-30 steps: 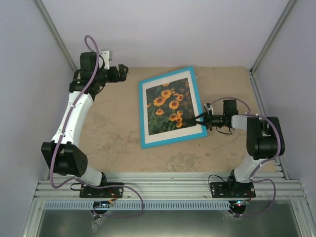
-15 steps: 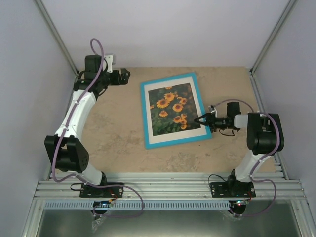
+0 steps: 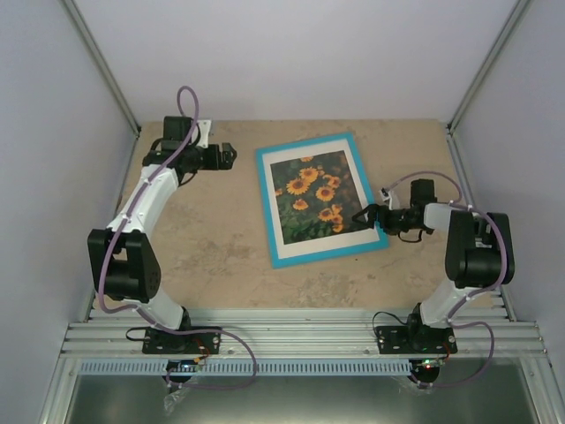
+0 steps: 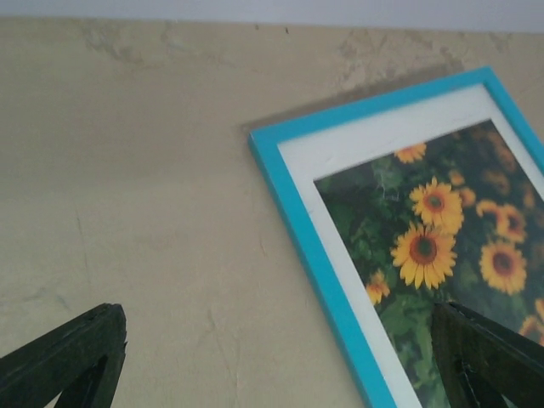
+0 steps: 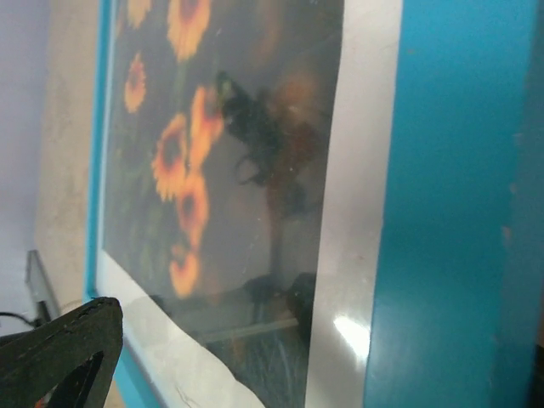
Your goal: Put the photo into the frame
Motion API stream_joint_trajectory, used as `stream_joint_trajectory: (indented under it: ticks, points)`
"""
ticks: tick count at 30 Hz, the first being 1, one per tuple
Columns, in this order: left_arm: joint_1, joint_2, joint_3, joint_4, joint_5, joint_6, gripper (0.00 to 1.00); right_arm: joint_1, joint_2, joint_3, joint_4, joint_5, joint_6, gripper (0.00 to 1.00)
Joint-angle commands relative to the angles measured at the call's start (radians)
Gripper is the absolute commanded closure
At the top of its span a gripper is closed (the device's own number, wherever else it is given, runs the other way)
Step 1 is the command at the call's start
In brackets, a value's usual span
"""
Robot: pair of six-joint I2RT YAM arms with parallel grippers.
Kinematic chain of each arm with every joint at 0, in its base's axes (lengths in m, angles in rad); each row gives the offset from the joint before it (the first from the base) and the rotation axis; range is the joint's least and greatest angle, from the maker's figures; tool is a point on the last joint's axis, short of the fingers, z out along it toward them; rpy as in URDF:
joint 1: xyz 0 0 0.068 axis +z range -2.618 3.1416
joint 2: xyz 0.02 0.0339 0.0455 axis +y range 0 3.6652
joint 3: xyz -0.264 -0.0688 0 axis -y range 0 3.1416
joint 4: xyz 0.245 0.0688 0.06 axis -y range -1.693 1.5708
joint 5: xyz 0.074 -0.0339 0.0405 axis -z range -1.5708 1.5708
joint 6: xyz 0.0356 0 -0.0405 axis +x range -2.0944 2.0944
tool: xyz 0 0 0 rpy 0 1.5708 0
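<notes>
The frame lies flat on the tan table, turquoise front up. The sunflower photo shows inside it behind a white surround. My right gripper stands open at the frame's right edge near its lower corner, holding nothing. Its wrist view looks closely along the frame and the glossy photo, with one dark finger at the lower left. My left gripper is open, left of the frame's upper corner and apart from it. In the left wrist view the frame and photo fill the right side.
Grey walls enclose the table on three sides, with metal posts at the back corners. An aluminium rail carrying both arm bases runs along the near edge. Bare tan table lies left of the frame.
The frame has slid right and turned a little with my right gripper, which then opened and let go. My left arm has come down, still apart from the frame.
</notes>
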Motion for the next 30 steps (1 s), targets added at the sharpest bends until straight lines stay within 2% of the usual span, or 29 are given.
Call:
stream_joint_trajectory:
  ticks: [1, 6, 10, 12, 14, 17, 24, 30]
  points:
    - [0.009, 0.022, -0.055, 0.001, 0.097, 0.044, 0.0, -0.021, -0.028, -0.018, -0.055, 0.211, -0.063, 0.02]
    - [0.021, 0.0, -0.105, -0.04, 0.157, 0.124, 0.0, -0.025, -0.021, -0.031, -0.057, 0.252, -0.09, 0.02]
    - [0.052, -0.019, -0.113, -0.093, 0.211, 0.158, 0.0, -0.046, 0.031, 0.058, -0.139, 0.264, -0.15, 0.02]
    - [0.061, -0.024, -0.113, -0.101, 0.189, 0.166, 0.0, -0.057, 0.034, 0.096, -0.165, 0.284, -0.15, 0.02]
    - [0.071, -0.013, -0.116, -0.102, 0.172, 0.169, 0.01, -0.061, 0.024, 0.116, -0.174, 0.256, -0.156, 0.02]
    - [0.083, 0.027, -0.125, -0.098, 0.218, 0.154, 0.01, -0.062, 0.027, 0.166, -0.196, 0.207, -0.21, 0.02]
    - [0.083, 0.101, -0.197, -0.019, 0.292, 0.092, 0.01, -0.052, 0.22, 0.398, -0.35, 0.033, -0.354, 0.02]
    - [0.083, 0.171, -0.172, -0.03, 0.329, 0.053, 0.02, 0.01, 0.292, 0.373, -0.423, -0.051, -0.429, 0.03]
